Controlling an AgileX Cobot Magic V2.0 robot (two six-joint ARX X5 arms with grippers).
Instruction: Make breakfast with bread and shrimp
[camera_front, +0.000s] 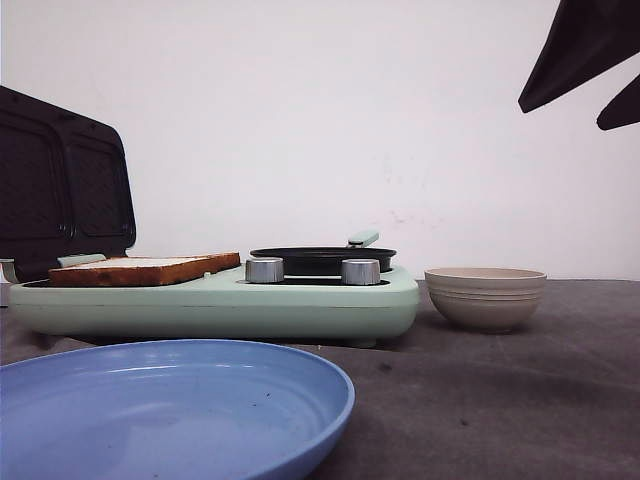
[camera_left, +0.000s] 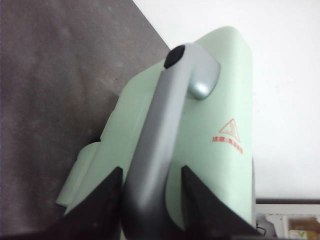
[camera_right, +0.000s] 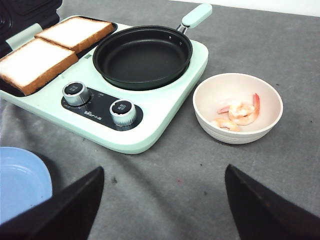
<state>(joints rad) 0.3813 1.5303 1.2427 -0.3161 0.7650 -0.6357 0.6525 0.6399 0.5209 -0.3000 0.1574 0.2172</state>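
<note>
Two slices of bread (camera_right: 37, 62) (camera_right: 75, 31) lie side by side on the dark plate of the mint-green breakfast maker (camera_right: 165, 107); one shows edge-on in the front view (camera_front: 145, 268). The shrimp (camera_right: 240, 114) lie in a beige bowl (camera_right: 205, 107), also in the front view (camera_front: 485, 297). My left gripper (camera_left: 151, 170) is shut on the grey handle (camera_left: 170, 115) of the maker's raised lid (camera_front: 60, 190). My right gripper (camera_right: 164, 169) is open and empty, high above the table in front of the maker and bowl; its fingers show at the top right (camera_front: 600, 80).
A black frying pan (camera_right: 142, 56) with a mint handle sits on the maker's right half, behind two silver knobs (camera_right: 75, 93). A blue plate (camera_front: 170, 410) lies at the front left. The table is covered in grey cloth.
</note>
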